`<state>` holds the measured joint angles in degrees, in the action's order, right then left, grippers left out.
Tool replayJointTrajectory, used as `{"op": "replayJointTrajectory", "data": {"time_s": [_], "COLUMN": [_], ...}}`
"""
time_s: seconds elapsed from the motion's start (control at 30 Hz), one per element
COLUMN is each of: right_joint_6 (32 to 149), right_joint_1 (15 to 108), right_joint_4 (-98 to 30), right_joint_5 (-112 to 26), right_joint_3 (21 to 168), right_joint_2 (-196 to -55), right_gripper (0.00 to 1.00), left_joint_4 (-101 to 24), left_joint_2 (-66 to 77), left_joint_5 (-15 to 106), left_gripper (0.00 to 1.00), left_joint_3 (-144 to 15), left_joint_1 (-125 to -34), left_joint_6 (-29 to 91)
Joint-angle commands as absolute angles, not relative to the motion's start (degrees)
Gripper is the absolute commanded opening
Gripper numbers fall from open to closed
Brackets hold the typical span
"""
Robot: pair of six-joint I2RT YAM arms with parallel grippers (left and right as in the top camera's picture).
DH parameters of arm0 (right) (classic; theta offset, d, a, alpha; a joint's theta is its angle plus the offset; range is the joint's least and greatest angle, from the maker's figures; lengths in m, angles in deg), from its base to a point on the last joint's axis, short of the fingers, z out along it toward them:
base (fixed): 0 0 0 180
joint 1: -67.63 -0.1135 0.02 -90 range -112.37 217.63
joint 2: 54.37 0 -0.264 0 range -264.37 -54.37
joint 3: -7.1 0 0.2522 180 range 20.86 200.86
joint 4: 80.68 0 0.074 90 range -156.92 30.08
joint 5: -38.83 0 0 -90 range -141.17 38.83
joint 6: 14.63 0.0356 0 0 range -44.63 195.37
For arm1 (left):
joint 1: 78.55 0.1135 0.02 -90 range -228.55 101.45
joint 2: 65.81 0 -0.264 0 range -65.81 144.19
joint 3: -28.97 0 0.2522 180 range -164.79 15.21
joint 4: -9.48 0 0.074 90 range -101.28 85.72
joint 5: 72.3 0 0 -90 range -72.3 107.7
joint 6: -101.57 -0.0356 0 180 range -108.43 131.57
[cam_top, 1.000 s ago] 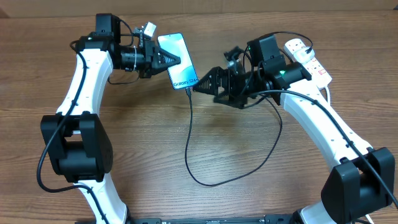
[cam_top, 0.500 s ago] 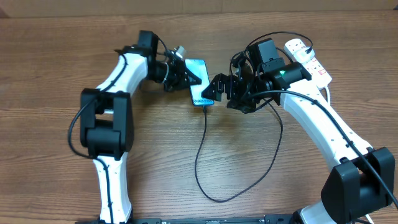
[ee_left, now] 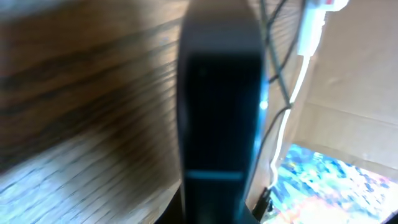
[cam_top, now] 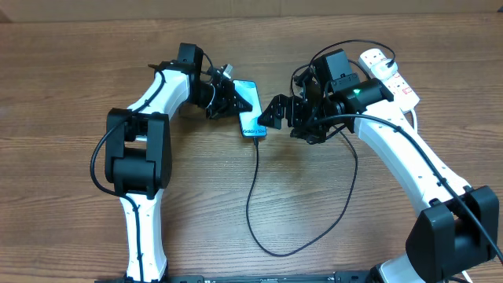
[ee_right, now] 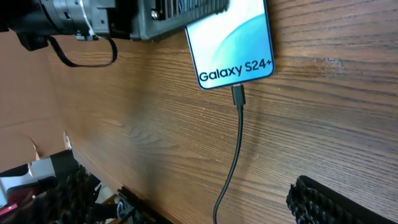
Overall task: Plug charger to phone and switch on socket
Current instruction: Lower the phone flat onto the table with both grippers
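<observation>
The phone [cam_top: 251, 108] has a bright blue screen and is held at the middle of its left edge by my left gripper [cam_top: 236, 95], which is shut on it. In the right wrist view the phone [ee_right: 233, 43] reads "Galaxy S24+", and the charger's black connector tip [ee_right: 239, 94] sits in its near end. The charger cable [cam_top: 253, 196] loops across the table. My right gripper [cam_top: 275, 115] is open just right of the connector, with the cable [ee_right: 231, 168] running clear of its spread fingers. The left wrist view shows the phone [ee_left: 219, 93] dark and blurred. The white socket [cam_top: 391, 75] lies at the back right.
The socket's thick white cord [cam_top: 414, 118] runs along the right arm. A cardboard wall [cam_top: 251, 6] borders the table's far edge. The cable's loop reaches toward the front middle of the table [cam_top: 275, 251].
The left arm has swung the phone right and toward the middle, the cable trailing with it. The right gripper has drawn back a little to the right. Little has moved in the last half second.
</observation>
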<state>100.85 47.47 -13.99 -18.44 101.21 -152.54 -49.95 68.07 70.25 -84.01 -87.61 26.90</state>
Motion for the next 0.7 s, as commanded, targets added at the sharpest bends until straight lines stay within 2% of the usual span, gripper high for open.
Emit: {"op": "replayJointTrajectory", "data": {"time_s": [0.0, 0.67], "right_joint_6": [100.7, 100.6], "right_joint_1": [47.8, 47.8], "right_joint_4": [-14.3, -13.6], "right_joint_5": [-19.0, -19.0], "right_joint_3": [102.2, 102.2], "right_joint_2": [-152.8, -152.8], "right_gripper": [1.0, 1.0], "left_joint_4": [-50.7, -50.6], "left_joint_2": [67.9, 67.9], "left_joint_5": [66.4, 62.4], "left_gripper": [0.04, 0.08], "left_joint_3": [-84.3, -84.3], "left_joint_1": [-88.8, -89.4], "left_joint_6": [27.5, 27.5]}}
